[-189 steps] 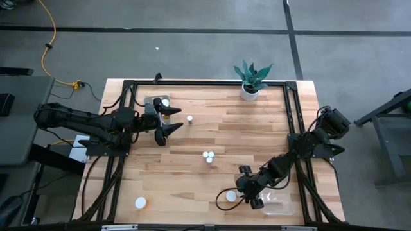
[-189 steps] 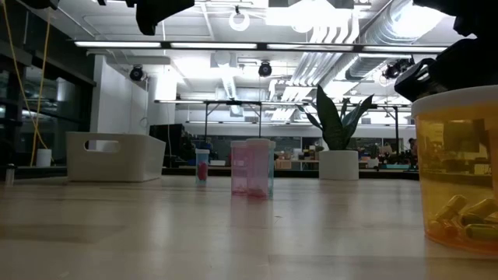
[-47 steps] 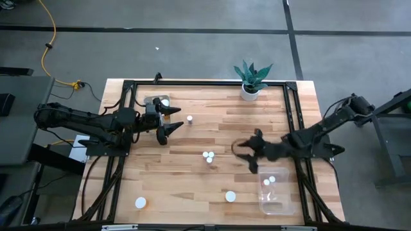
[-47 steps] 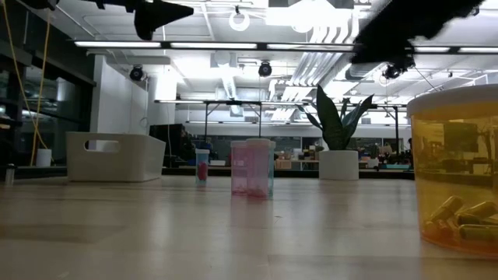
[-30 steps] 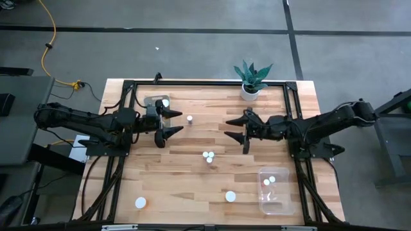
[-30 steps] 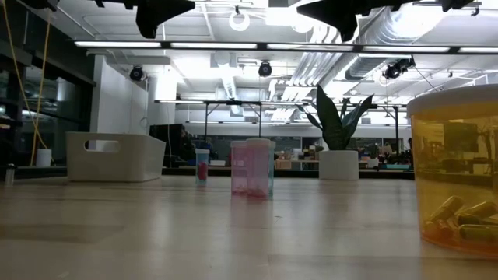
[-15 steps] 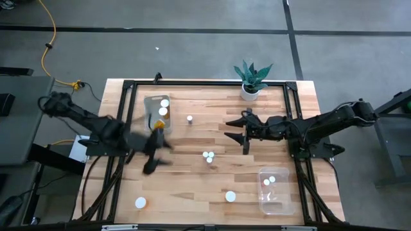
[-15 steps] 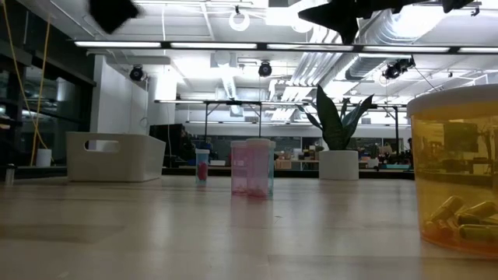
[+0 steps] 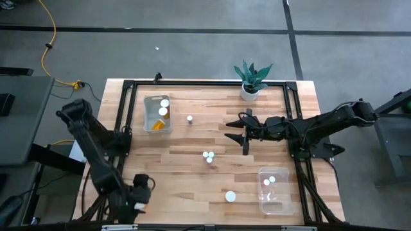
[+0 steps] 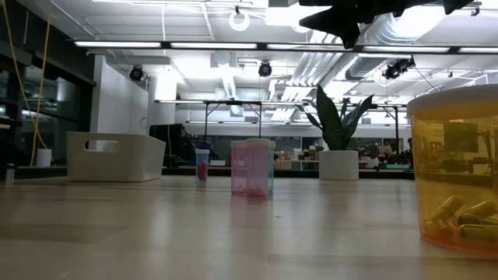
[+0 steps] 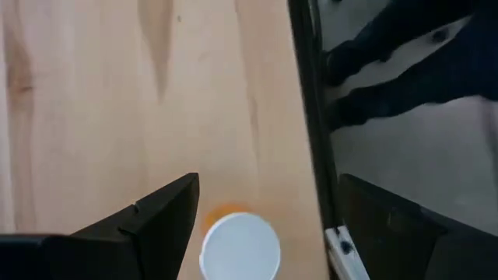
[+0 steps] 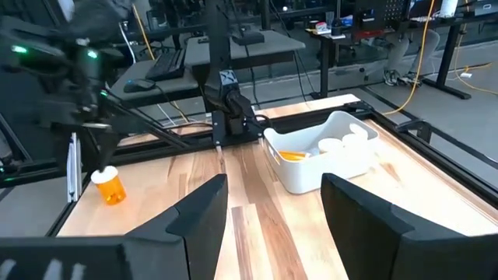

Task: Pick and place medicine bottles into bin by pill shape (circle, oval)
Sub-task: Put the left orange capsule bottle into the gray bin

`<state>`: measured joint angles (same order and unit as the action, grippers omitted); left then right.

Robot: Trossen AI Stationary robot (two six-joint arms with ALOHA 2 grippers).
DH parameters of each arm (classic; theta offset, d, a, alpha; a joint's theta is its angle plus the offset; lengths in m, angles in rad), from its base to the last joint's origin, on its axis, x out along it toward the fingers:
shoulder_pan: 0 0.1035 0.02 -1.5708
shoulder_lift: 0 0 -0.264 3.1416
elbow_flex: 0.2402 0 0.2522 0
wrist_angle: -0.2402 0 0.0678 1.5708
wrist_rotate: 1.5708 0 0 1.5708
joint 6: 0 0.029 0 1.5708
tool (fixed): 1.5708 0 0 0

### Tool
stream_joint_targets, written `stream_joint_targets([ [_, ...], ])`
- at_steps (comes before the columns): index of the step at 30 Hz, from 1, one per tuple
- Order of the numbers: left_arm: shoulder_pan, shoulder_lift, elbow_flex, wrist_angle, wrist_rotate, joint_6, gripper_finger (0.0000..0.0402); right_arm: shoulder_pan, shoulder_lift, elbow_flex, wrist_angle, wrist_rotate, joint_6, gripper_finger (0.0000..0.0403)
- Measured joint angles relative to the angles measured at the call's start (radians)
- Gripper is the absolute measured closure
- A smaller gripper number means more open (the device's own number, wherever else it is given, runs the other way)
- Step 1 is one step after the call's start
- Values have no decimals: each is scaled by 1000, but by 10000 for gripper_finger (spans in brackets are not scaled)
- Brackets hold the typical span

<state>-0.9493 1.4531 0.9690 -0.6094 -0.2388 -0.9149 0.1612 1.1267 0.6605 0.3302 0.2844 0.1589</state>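
Left gripper (image 11: 264, 225) part open, holding nothing, above orange bottle (image 11: 240, 246) at table's (image 9: 192, 173) 7 o'clock corner, cap between the fingers (image 11: 156, 222). Right gripper (image 9: 236, 133) part open, empty, near 2 o'clock.

A potted plant (image 9: 252, 80) stands at the far edge of the wooden desk (image 9: 192, 173). A yellow cable (image 9: 46, 40) trails across the grey floor (image 9: 192, 58) beyond.

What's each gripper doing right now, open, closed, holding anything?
Left gripper: open, empty, over the orange bottle near the table's front left corner.
Right gripper: open, empty, hanging above mid-table.
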Motion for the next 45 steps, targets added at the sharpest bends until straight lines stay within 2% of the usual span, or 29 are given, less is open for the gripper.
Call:
stream_joint_targets([
  [5, -30, 130, 95, -150, -33, -7, 108, 0, 0, 0, -15, 2, -2, 201],
  [14, -58, 238, 112, -203, 14, -106, 108, 0, 0, 0, -53, 3, 25, 201],
  [17, -67, 239, 112, -242, 14, -154, 108, 0, 0, 0, -53, 3, 25, 201],
  [27, -86, 237, 112, -236, 28, -156, 112, 0, 0, 0, -57, 4, 25, 201],
  [39, -72, 236, 112, -240, 23, -104, 212, 0, 0, 0, -90, 4, 24, 201],
  [45, -1, 176, 111, -270, -4, -22, 207, 0, 0, 0, -103, 4, 24, 201],
])
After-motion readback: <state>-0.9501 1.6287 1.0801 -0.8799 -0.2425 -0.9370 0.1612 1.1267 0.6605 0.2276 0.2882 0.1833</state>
